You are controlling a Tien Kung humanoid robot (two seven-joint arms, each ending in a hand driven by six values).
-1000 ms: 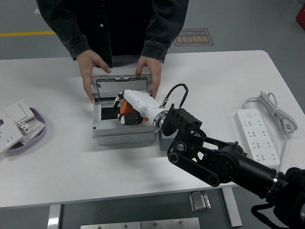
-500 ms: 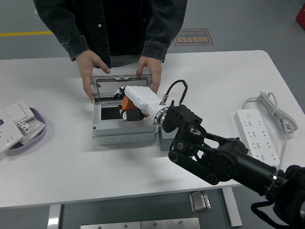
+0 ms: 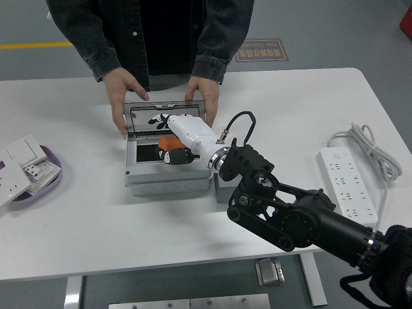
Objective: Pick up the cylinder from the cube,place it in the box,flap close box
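— Head view: right hand (image 3: 172,143) shifted a little since a moment ago, fingers opening round orange cylinder (image 3: 168,142), poised above open grey box (image 3: 168,175).

— Now being released; lid (image 3: 168,111) propped by person's hands (image 3: 119,96).

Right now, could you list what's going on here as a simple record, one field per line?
Right hand: over the open box, white back upward
Cylinder: orange, under the hand inside the box; grip not clear
Lid: raised at the far side
Person's hands: steadying the box on both sides
Left arm: not visible
Tray: purple, table's left, holding white switches
Power strip: white, table's right, cord coiled behind
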